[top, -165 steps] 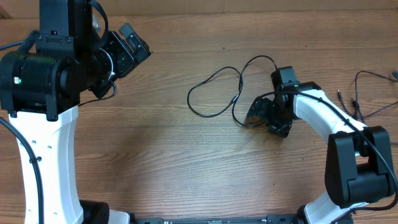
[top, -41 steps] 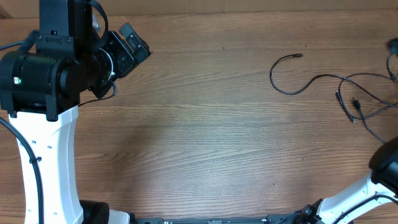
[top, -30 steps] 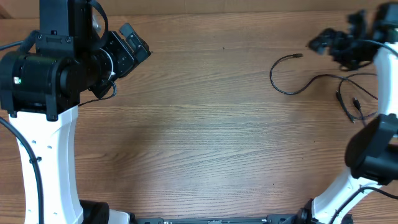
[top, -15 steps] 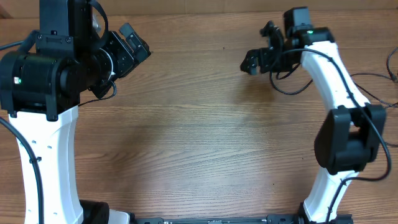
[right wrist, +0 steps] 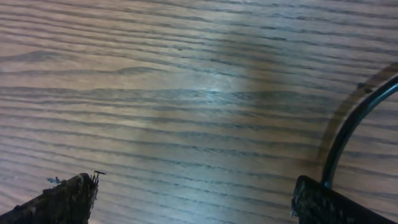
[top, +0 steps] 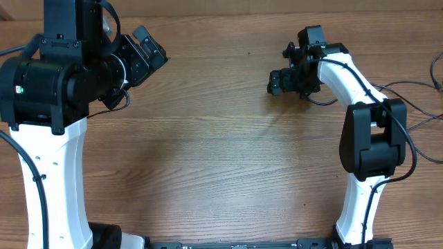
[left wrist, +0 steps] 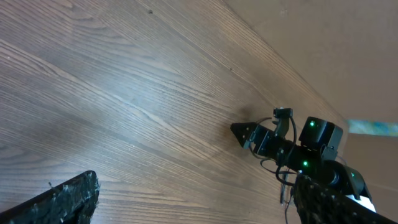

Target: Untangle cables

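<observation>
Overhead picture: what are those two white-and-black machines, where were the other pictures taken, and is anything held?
They are two robot arms at a wooden table, seen from above. The left arm's hand is off to one side; the right arm's hand reaches over the table. The other pictures come from cameras on the wrists; the dark shapes in their lower corners are each hand's fingers. Thin black cables lie near the right arm; one is the black curve in the right wrist view. Both hands are open, holding nothing.

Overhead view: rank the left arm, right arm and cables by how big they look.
1. left arm: largest, though it is likely nearer the camera, which inflates it.
2. right arm.
3. cables: thin wires, smallest by far.
</observation>
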You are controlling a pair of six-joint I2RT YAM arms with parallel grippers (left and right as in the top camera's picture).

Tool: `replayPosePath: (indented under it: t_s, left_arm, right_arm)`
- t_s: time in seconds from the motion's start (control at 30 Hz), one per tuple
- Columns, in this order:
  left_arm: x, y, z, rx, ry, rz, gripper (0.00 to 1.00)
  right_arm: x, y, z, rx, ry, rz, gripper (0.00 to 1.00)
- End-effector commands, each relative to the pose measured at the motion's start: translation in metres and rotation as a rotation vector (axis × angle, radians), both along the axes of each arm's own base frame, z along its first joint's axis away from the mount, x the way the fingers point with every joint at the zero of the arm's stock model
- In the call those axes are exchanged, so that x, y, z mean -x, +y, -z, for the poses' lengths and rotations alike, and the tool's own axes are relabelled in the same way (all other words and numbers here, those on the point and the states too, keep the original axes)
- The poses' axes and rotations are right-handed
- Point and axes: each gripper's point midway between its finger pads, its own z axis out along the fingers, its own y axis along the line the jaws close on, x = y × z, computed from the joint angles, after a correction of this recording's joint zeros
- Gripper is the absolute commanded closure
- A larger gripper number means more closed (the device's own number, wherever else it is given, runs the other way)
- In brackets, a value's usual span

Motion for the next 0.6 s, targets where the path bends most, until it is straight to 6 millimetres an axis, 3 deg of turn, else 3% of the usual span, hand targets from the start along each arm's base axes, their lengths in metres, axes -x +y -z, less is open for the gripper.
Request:
replayPosePath:
  t_s: [0.0, 0.13, 0.33, 0.57]
  left_arm:
    - [-0.002, 0.001, -0.001, -0.023, -0.01, 0.012, 0.0]
    - [-0.002, 0.001, -0.001, -0.023, -0.01, 0.012, 0.0]
    - [-0.002, 0.001, -0.001, -0.023, -0.01, 0.012, 0.01]
    - [-0.002, 0.001, -0.001, -0.023, -0.01, 0.012, 0.0]
  right_arm:
    - [0.002, -0.007, 0.025, 0.036, 0.043, 0.013, 0.0]
    - [0.004, -0.019, 0.039, 0.108, 0.061, 0.024, 0.0]
    - [0.003, -0.039, 0.043, 0.21, 0.058, 0.048, 0.0]
    - [0.0, -0.107, 0.042, 0.333, 0.061, 0.169, 0.0]
